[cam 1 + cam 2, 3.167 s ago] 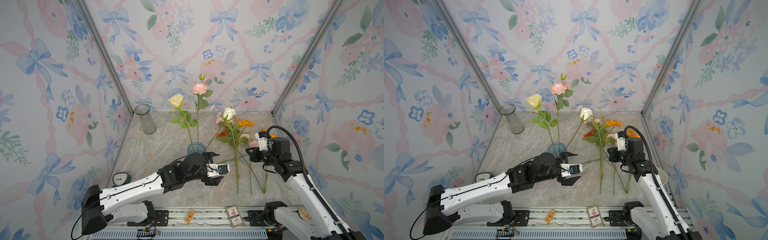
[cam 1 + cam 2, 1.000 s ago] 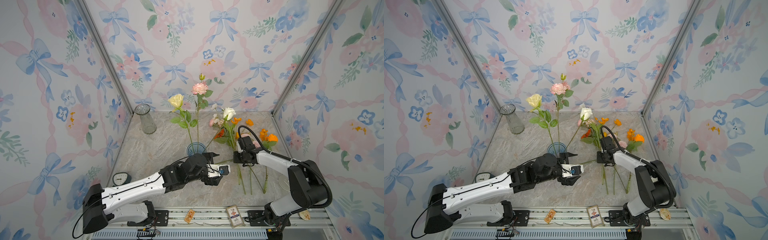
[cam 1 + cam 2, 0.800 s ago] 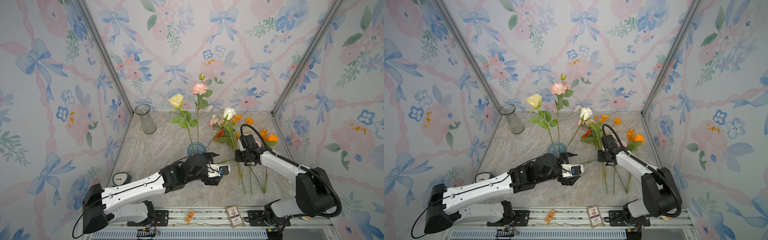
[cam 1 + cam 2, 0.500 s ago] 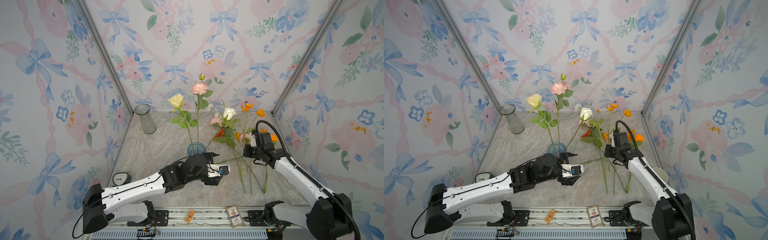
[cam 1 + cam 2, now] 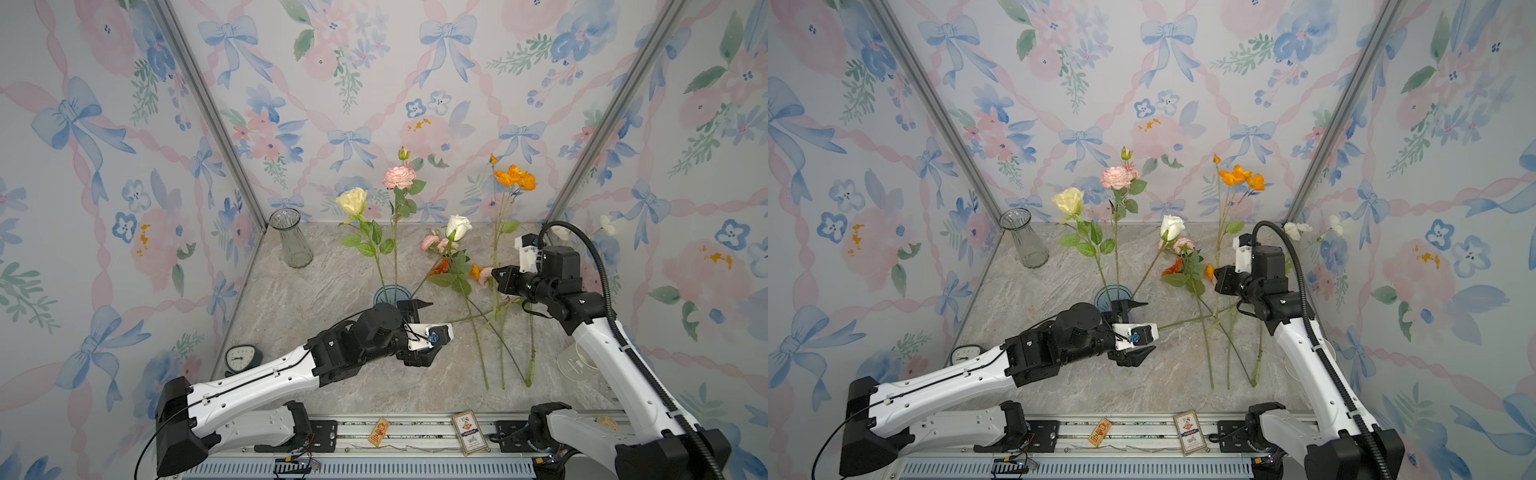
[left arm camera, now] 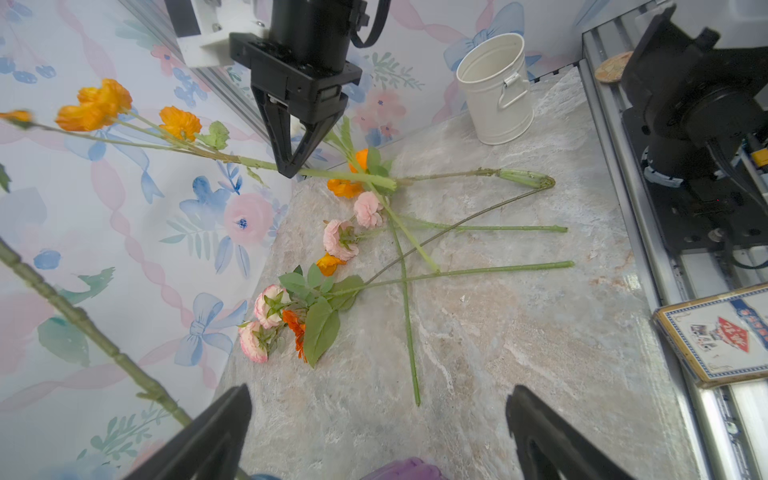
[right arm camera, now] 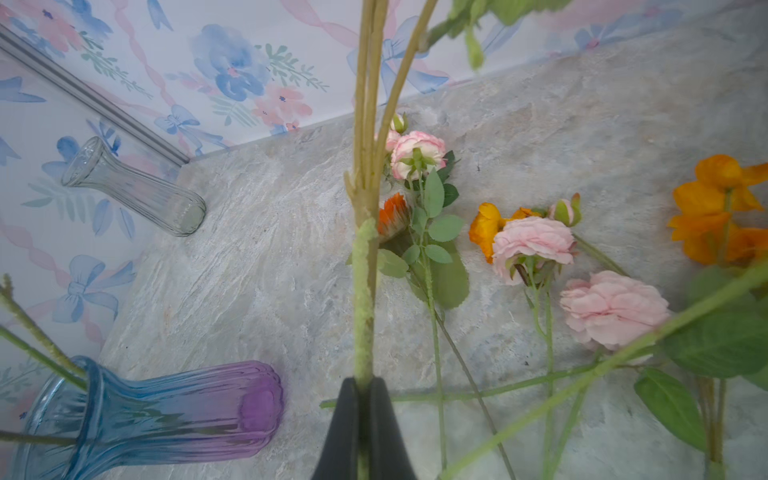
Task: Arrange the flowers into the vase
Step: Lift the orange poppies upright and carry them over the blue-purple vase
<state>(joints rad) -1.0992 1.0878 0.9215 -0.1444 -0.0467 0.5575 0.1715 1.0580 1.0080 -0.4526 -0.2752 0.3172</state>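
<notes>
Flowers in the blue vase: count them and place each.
3 in the blue vase: cream rose on the left, pink rose upright in the middle, white rose leaning right. None seems hidden.

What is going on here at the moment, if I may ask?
The robot is arranging artificial flowers into a blue-and-purple vase. Its right gripper is shut on the stem of an orange poppy spray, holding it upright above the table. The left gripper is open and empty beside the vase. A cream rose, a pink rose and a white rose already stand in the vase. Several more flowers lie on the table near the right gripper.
</notes>
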